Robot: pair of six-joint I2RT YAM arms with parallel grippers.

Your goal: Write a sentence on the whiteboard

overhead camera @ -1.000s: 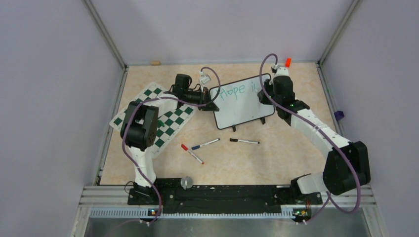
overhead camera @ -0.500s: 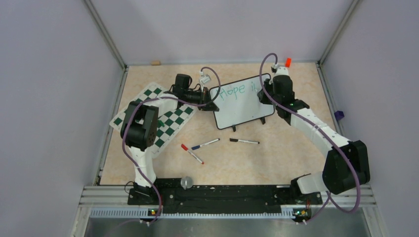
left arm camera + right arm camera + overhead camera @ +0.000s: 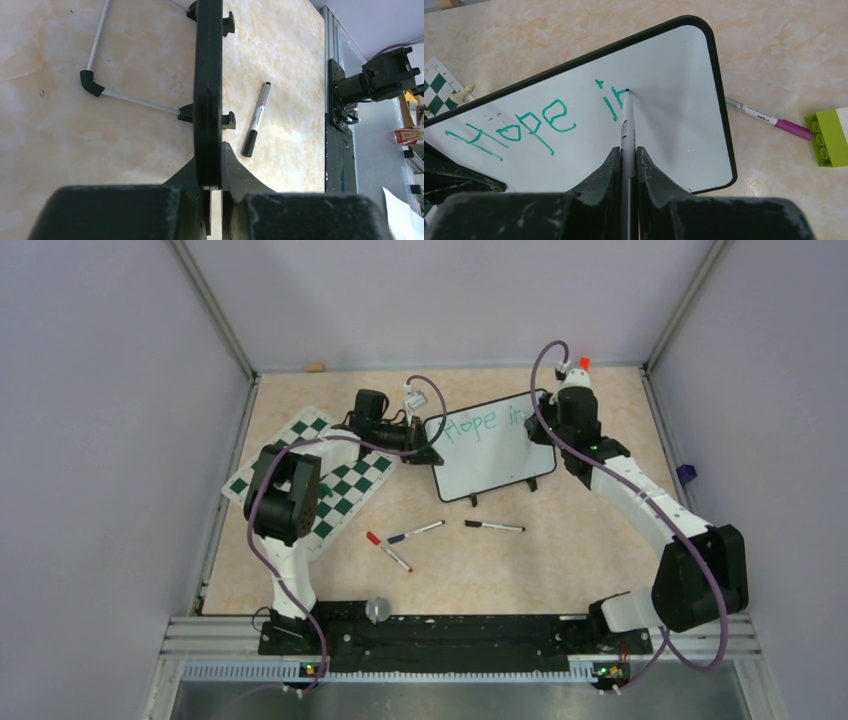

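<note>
Beige marbled tabletop (image 3: 560, 570), lilac walls (image 3: 450, 300), left pincer (image 3: 426, 451) clamping whiteboard (image 3: 490, 465), right pincer (image 3: 627, 150) clamping marker (image 3: 626, 115).

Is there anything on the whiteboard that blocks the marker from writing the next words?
Nothing visible does. The right gripper holds the marker, its tip on the whiteboard at "in"; the board beside and below the sentence is bare.

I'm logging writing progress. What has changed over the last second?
The right hand, shut on a white marker, slid rightward along the small black-framed whiteboard, extending the green sentence past "Hope i". The left hand still clamps the board's edge; the board has not moved.
</note>
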